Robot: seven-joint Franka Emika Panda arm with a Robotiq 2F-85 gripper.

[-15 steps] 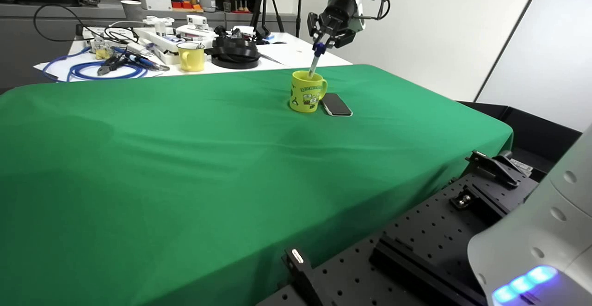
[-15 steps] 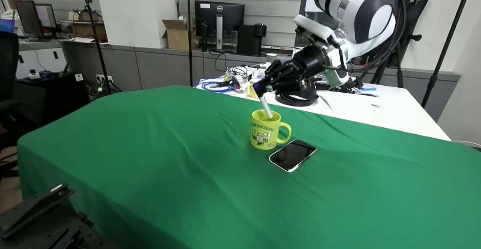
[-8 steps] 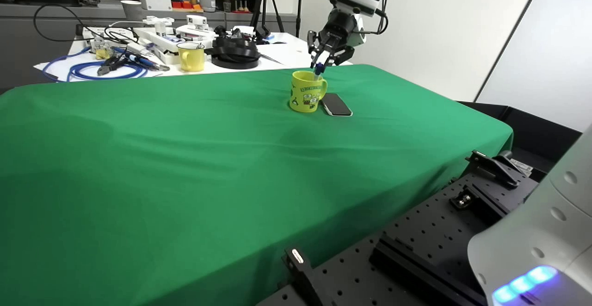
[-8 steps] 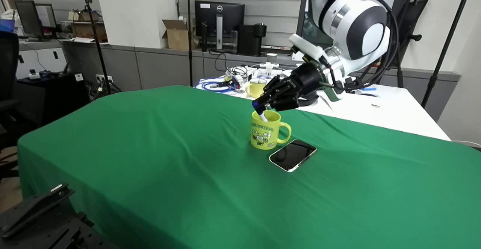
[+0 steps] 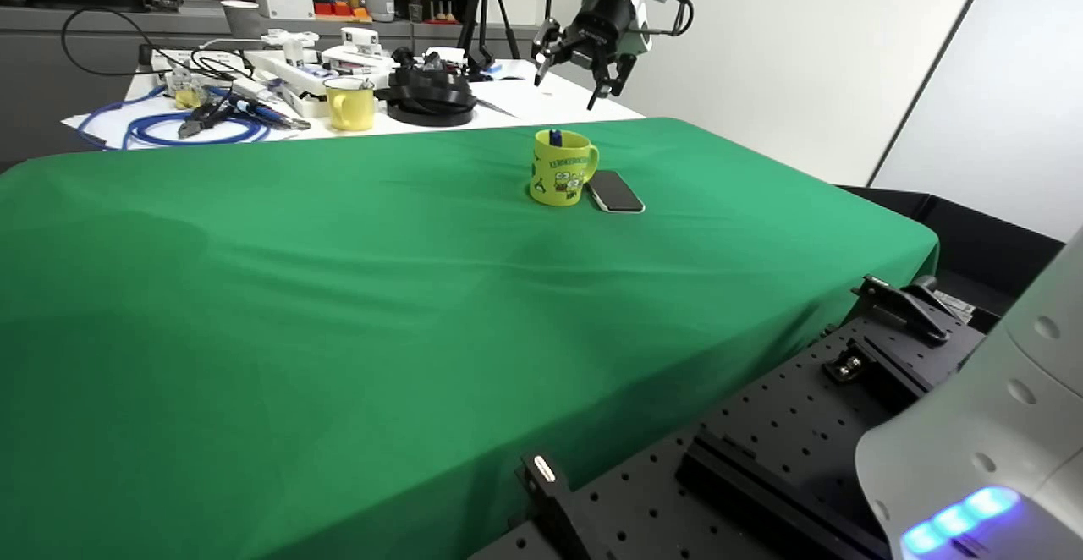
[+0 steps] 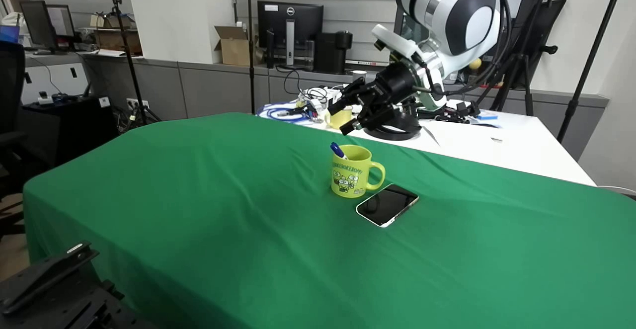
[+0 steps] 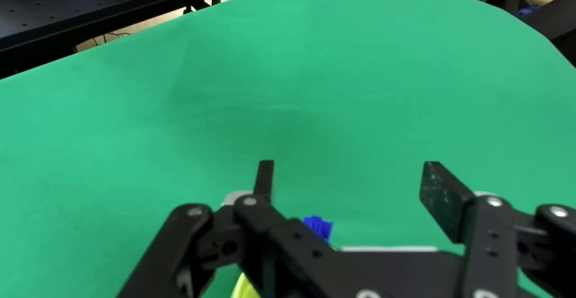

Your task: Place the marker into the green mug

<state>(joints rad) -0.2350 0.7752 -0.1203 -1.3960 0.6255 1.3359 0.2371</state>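
Note:
The marker leans inside the yellow-green mug [image 6: 348,182], its dark blue cap end [image 6: 338,150] sticking up past the rim. In an exterior view just that cap end [image 5: 556,138] shows above the mug [image 5: 554,188]; the white body is hidden by the mug wall. My gripper [image 5: 565,93] hangs above and behind the mug, apart from it, its jaws spread wide. From the wrist, the gripper [image 7: 348,163] has nothing between its fingers. Behind its left finger peeks the blue cap end [image 7: 319,228], and a slice of mug [image 7: 245,289] shows at the bottom.
A dark phone [image 6: 387,205] lies flat beside the mug's handle on the green cloth [image 6: 223,219]. On the white table behind stand a yellow cup [image 5: 351,107], a black round object [image 5: 430,95], coiled blue cable [image 5: 190,130] and other clutter.
The gripper lowered with the marker into the mug, then opened, let it go and rose away. The marker now leans against the mug's rim. Mug and phone have not moved.

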